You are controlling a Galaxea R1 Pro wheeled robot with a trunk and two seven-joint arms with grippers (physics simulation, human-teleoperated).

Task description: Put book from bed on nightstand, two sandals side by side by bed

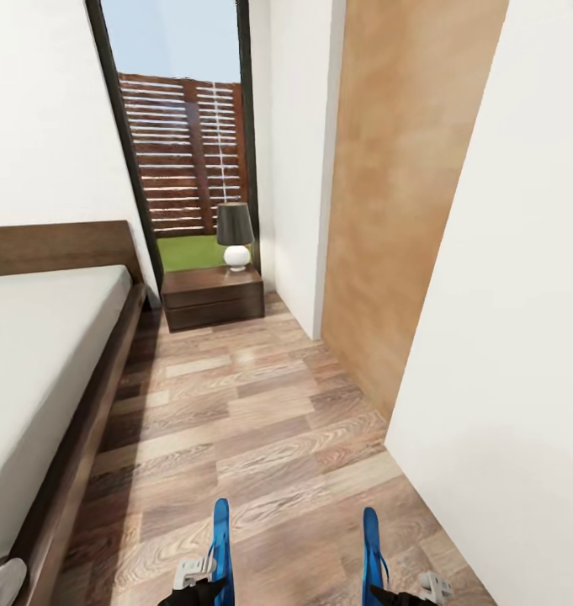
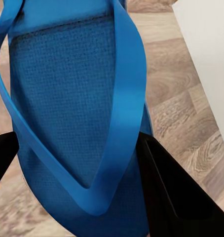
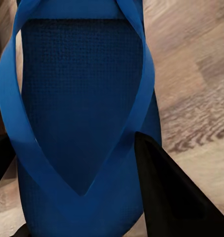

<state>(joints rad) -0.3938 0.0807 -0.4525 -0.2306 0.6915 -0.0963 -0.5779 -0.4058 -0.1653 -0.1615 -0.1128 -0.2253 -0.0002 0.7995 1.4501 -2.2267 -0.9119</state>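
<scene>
Both end effectors clamp bright blue flat flip-flops: the left end effector [image 1: 204,581] grips one sandal [image 1: 222,539], the right end effector [image 1: 404,589] grips the other sandal [image 1: 371,547]. Each sandal stands edge-up above the wood-plank floor [image 1: 252,421], right of the grey-mattressed, dark-framed bed [image 1: 42,353]. Beyond the bed's headboard end sits a dark brown wooden nightstand [image 1: 212,299].

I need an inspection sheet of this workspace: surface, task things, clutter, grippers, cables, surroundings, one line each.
Surface: grey-brown wood-plank floor.
Job's things: two bright blue flip-flop sandals, left one, right one, both held edge-up; grey-mattress bed with dark wooden frame; dark brown two-drawer nightstand.
Clutter: white-based lamp with dark shade on nightstand.
Grippers: left gripper and right gripper each clamp a sandal.
Cables: nothing seen.
Surroundings: white walls, tall dark-framed window.
</scene>
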